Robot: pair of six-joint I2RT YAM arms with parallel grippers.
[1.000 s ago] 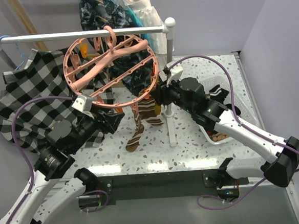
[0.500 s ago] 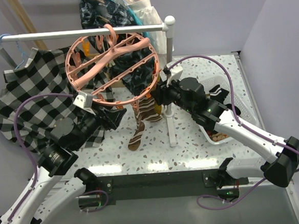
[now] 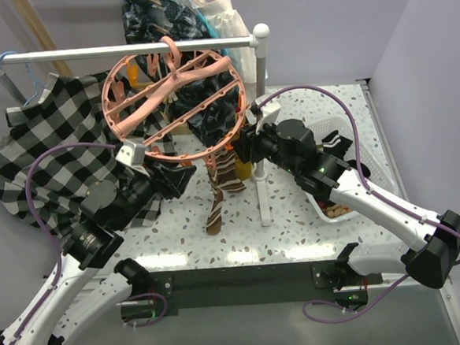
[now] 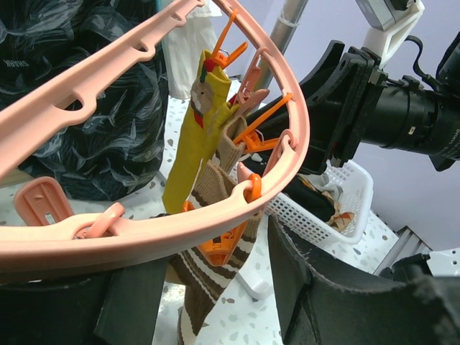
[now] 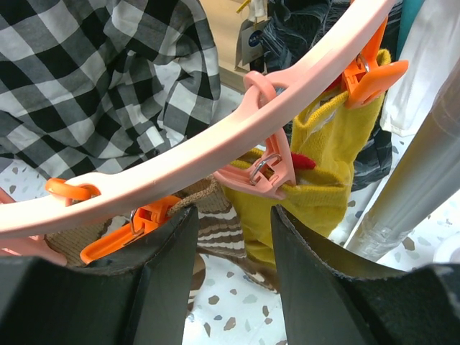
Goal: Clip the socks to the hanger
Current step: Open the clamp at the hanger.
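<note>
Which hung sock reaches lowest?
The brown sock with cream stripes; its toe dangles well below the mustard yellow sock, which ends higher up under the hanger.

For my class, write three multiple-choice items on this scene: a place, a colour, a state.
1. Where is the white plastic basket?
A. on the speckled table
B. on a shelf
C. on the floor

2. What colour is the sock under the pink clip in the right wrist view?
A. blue
B. mustard yellow
C. white

3. How is the brown, cream-striped sock placed?
A. inside the basket
B. flat on the table
C. hanging from the round salmon-pink plastic hanger

Answers: A, it rests on the tabletop; B, yellow fabric fills the clip; C, it dangles below the ring.
</note>
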